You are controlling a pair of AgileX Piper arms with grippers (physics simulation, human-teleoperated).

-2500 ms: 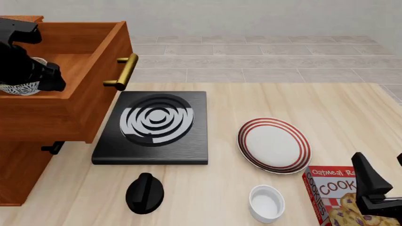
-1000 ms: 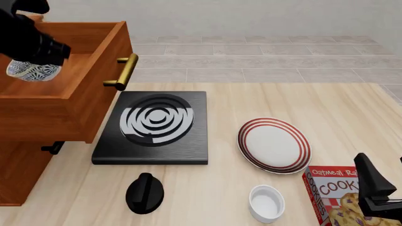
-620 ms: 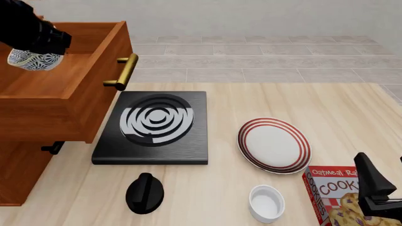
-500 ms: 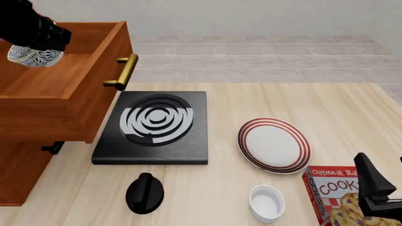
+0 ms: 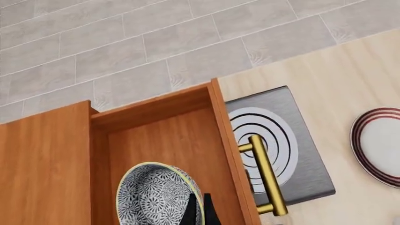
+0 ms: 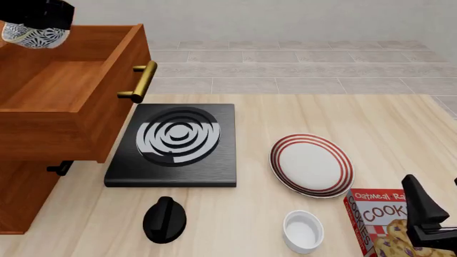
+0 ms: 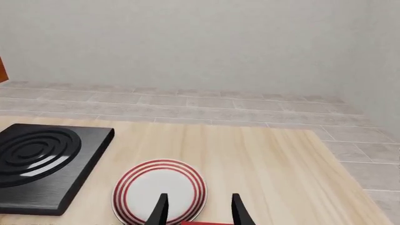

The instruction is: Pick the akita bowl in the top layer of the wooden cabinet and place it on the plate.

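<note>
The tall reddish-brown wooden cabinet (image 6: pixel 29 187) has its top drawer (image 6: pixel 71 101) pulled open. Between it and the red-ringed white plate (image 6: pixel 311 165) lies a black square stove (image 6: pixel 175 144) to cross. The left end effector (image 6: pixel 39 16) grips the speckled akita bowl (image 6: pixel 29 36) above the drawer. The right end effector (image 7: pixel 196 211) idles, parted.

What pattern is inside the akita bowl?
Dark black-and-white speckle inside the akita bowl, clearest in the left wrist view.
</note>
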